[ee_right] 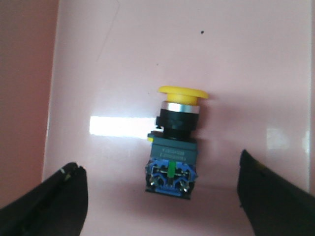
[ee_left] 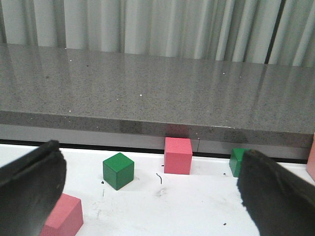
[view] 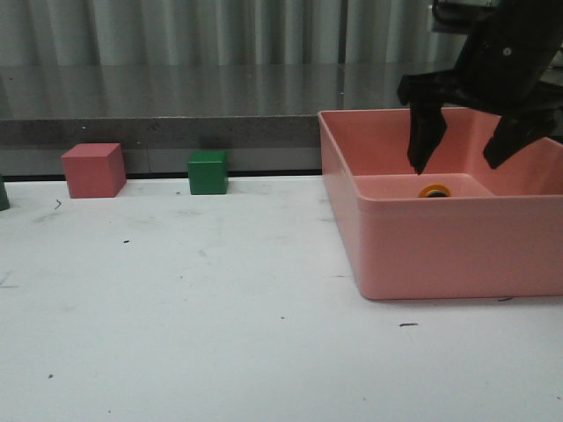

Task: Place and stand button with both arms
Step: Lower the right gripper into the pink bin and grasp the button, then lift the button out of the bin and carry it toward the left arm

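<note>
The button [ee_right: 175,140] lies on its side on the floor of the pink bin [view: 413,255]; its yellow cap, pale collar, black body and blue base show in the right wrist view. In the front view only its yellow cap [view: 434,190] peeks over the bin wall. My right gripper [view: 462,163] hangs open inside the bin just above the button, one finger on each side of it, touching nothing; it also shows in the right wrist view [ee_right: 162,196]. My left gripper [ee_left: 157,196] is open and empty over the white table; it is out of the front view.
A pink cube [view: 93,170] and a green cube [view: 208,171] stand at the table's back edge, below a grey ledge [view: 158,119]. The left wrist view shows a green cube [ee_left: 118,170], a pink cube [ee_left: 177,155], another pink cube [ee_left: 63,216] and a green one [ee_left: 238,160].
</note>
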`<act>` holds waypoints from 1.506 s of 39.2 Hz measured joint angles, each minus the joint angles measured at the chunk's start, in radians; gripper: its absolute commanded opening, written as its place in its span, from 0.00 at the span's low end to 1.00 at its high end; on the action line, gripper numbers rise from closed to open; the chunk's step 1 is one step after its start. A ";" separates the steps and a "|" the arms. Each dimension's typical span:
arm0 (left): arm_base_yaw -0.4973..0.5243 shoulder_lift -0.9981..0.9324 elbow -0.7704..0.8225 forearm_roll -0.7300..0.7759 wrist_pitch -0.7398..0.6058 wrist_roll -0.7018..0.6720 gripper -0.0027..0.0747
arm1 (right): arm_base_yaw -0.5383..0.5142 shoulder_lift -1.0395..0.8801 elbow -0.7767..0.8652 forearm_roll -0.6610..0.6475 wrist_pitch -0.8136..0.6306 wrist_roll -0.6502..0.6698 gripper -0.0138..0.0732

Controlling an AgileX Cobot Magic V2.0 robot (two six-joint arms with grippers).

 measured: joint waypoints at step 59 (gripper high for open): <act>0.000 0.000 0.000 0.000 0.002 0.000 0.91 | 0.135 -0.262 -0.112 0.006 0.091 0.043 0.27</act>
